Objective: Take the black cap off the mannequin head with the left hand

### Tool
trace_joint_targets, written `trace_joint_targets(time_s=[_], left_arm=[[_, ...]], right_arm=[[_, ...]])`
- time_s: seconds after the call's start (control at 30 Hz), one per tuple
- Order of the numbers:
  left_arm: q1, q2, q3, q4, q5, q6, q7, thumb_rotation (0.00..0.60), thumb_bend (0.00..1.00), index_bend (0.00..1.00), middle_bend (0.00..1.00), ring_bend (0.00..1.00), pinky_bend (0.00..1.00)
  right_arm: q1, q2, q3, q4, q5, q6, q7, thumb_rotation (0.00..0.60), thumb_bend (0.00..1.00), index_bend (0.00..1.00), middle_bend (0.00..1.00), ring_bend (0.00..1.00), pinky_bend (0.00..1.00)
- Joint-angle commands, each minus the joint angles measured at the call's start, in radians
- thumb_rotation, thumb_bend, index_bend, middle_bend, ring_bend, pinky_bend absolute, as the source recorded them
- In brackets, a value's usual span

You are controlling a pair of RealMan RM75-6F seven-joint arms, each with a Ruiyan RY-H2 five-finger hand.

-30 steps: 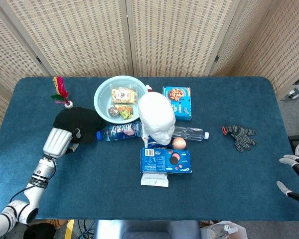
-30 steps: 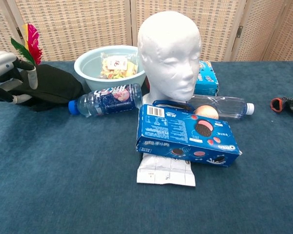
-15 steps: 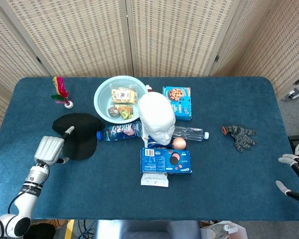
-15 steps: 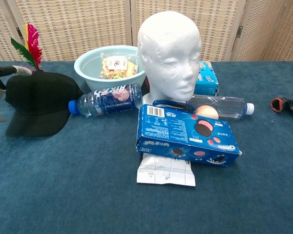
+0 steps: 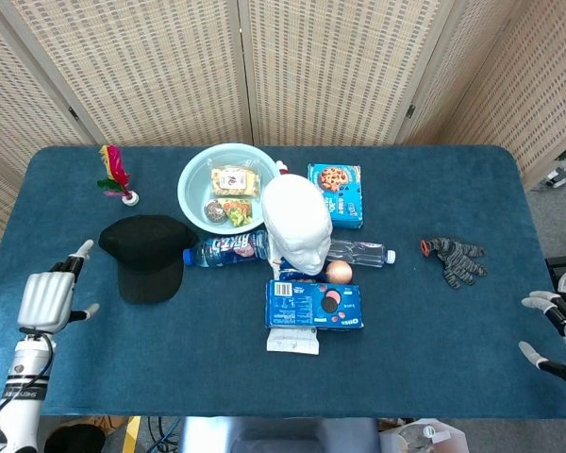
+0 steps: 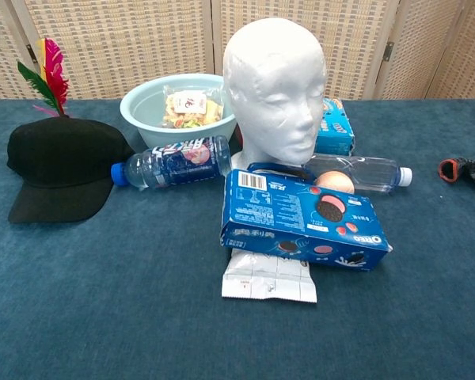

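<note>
Left hand (image 5: 45,300) spread, holding nothing, near the table's front-left edge, apart from black cap (image 5: 147,254).

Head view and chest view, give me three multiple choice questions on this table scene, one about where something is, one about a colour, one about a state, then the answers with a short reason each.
1. Where is the black cap?
A. On the mannequin head
B. On the table, left of the blue-labelled bottle
C. Inside the bowl

2. What colour is the biscuit box in front of the mannequin head?
A. Blue
B. Red
C. Yellow

3. What is the left hand doing?
A. Gripping the cap
B. Pressing on the bowl
C. Holding nothing, fingers apart, clear of the cap

Answers:
1 B: the cap lies flat on the table beside the bottle, and the mannequin head is bare.
2 A: the biscuit box is blue in both views.
3 C: the left hand sits near the table's left edge, apart from the cap, in the head view.
</note>
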Motion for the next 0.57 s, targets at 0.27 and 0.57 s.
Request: trace_joint_targets(time_s=[0.27,0.57], left_arm=[[0.125,0.041,0.072,-0.056,0.102,0.148,-0.014,0.6,0.05,0.02,0.14,0.22,0.4],[0.217,0.055,0.113,-0.099,0.171,0.241,-0.017,0.6,0.05,0.02,0.14,0.22,0.36]], right_arm=[[0.023,0.005,-0.011,-0.007,-0.021,-0.035,0.007,0.6,0.2,0.33,0.3,0.23,0.32],[0.062,-0.011,-0.028,-0.001,-0.074,-0.075,0.013,0.6,0.2,0.33,0.3,0.23,0.32]])
